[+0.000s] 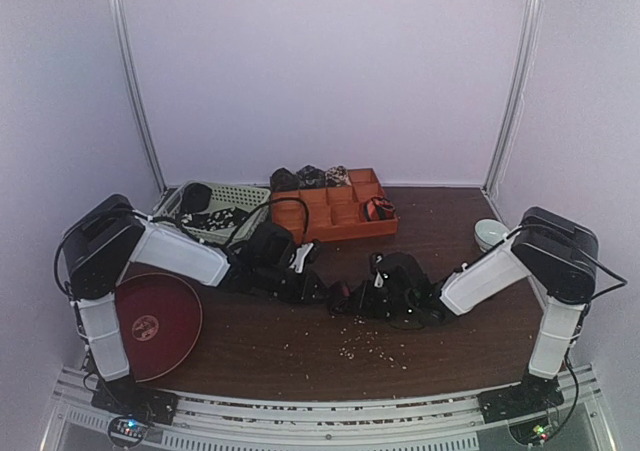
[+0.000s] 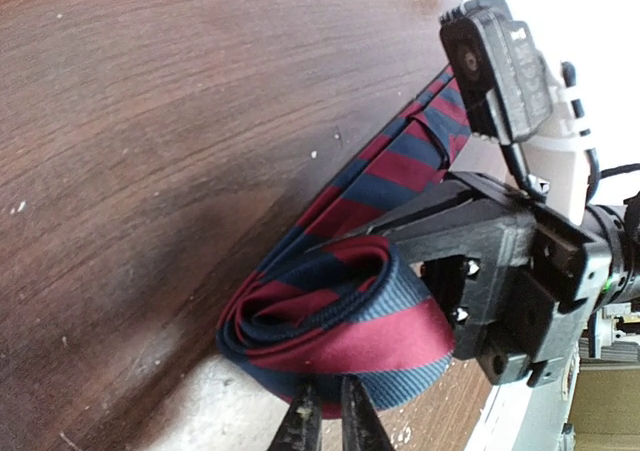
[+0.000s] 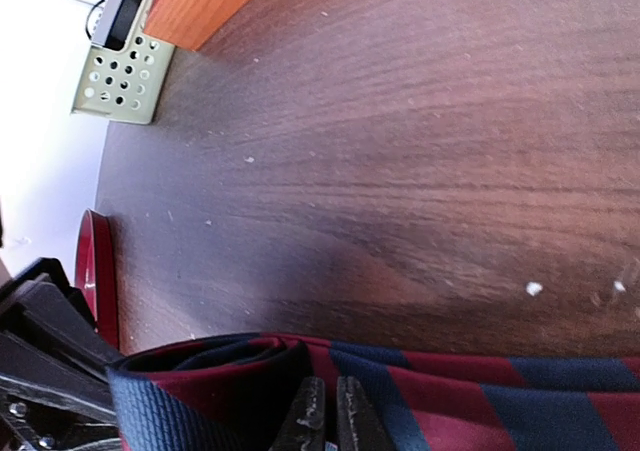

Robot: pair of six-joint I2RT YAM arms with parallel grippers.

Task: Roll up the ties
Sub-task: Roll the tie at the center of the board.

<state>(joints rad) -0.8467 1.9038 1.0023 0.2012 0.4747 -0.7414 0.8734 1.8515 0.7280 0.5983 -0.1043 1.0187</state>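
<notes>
My dark wood table (image 1: 300, 356) carries: orange tray (image 1: 350, 234) and green basket (image 1: 238, 192) at back, red plate (image 1: 160, 326), pale bowl (image 1: 490, 234), crumbs (image 1: 362, 347), part-rolled striped tie (image 2: 340, 321) mid-table.

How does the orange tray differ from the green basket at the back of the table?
The orange tray is solid-walled with compartments; the green basket is perforated. The tray holds a red coiled tie, the basket dark speckled ties. Both sit side by side.

Red-and-navy striped tie (image 2: 340, 321), one end rolled into a loose coil, tail trailing across the table (image 2: 150, 121)
</notes>
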